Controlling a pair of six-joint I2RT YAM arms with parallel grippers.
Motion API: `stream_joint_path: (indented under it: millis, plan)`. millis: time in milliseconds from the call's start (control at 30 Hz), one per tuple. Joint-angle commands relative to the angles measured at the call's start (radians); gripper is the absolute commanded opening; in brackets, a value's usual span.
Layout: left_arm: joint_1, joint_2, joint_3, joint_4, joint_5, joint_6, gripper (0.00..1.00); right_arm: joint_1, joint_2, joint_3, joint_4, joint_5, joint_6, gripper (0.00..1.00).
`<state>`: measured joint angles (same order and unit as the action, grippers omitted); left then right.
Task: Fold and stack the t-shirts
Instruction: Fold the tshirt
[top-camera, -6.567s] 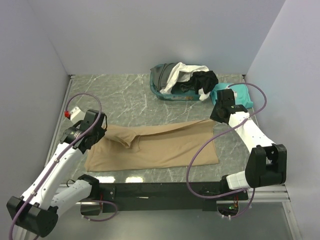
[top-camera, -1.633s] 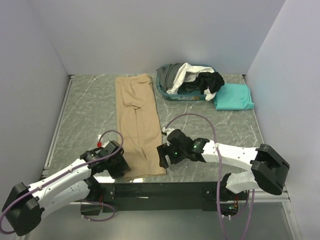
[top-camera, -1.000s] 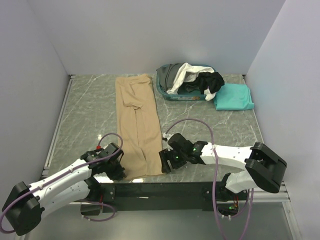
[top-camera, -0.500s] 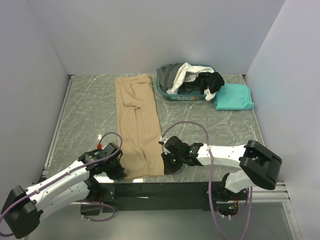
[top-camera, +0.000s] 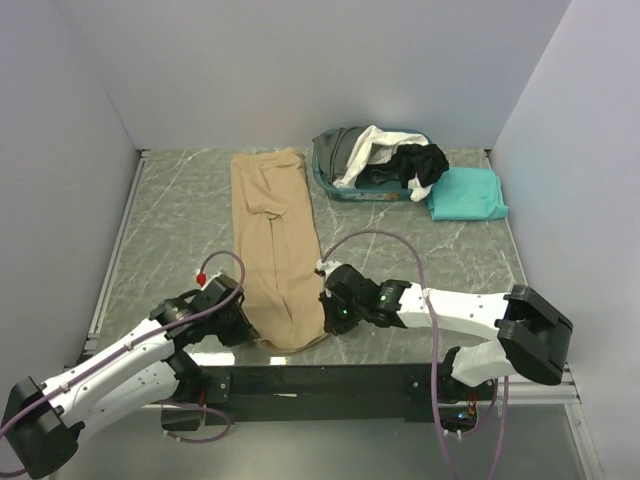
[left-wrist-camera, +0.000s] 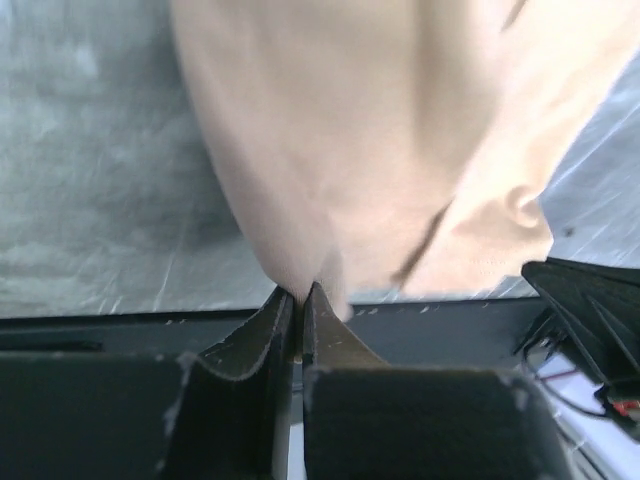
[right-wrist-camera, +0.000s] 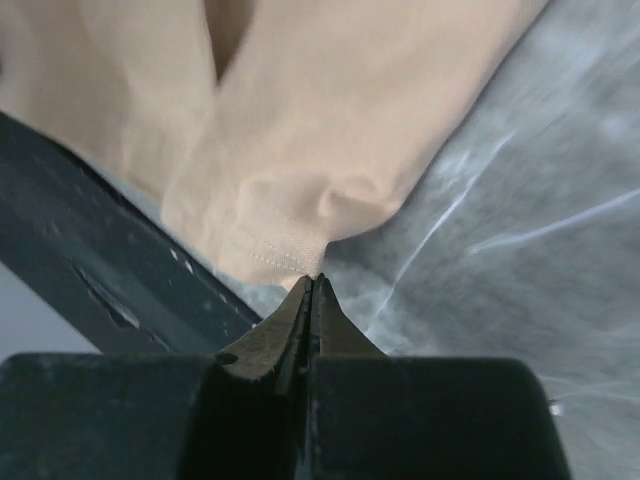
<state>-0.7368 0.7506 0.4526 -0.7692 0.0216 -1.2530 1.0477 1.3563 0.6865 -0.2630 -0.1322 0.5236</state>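
Note:
The tan t-shirt (top-camera: 275, 240) lies as a long narrow strip from the back of the table to its near edge. My left gripper (top-camera: 243, 325) is shut on the strip's near left corner (left-wrist-camera: 300, 270). My right gripper (top-camera: 330, 318) is shut on its near right corner (right-wrist-camera: 290, 262). Both near corners are lifted off the table and the near end sags between them. A folded teal t-shirt (top-camera: 466, 194) lies at the back right. White (top-camera: 366, 146), black (top-camera: 418, 163) and dark grey (top-camera: 339, 148) shirts are heaped in the teal basket (top-camera: 336, 186).
The basket stands at the back, just right of the tan strip's far end. The black rail (top-camera: 330, 378) runs along the table's near edge, right under both grippers. Walls close in the left, back and right sides.
Both grippers have closed on the tan shirt's near corners and lifted them, moving slightly away from the near edge. The strip's near end now sags between the grippers.

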Motion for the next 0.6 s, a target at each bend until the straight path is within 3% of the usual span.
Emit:
stream_joint_path:
  millis: [0,133,300,433,567]
  plan:
    - [-0.004,0.027,0.093,0.044,-0.133,-0.014,0.01,0.005,0.003,0.12,-0.045,0.153,-0.054,0.0]
    - [-0.004,0.079,0.176,0.074,-0.255,-0.017,0.01,-0.027,0.038,0.215,-0.029,0.204,-0.071,0.0]
    - [0.002,0.136,0.263,0.09,-0.46,-0.048,0.01,-0.104,0.082,0.31,0.034,0.16,-0.092,0.0]
    - [0.027,0.19,0.329,0.133,-0.549,-0.013,0.01,-0.17,0.17,0.448,0.016,0.155,-0.129,0.0]
    - [0.14,0.298,0.391,0.195,-0.546,0.053,0.01,-0.228,0.225,0.536,0.007,0.16,-0.149,0.0]
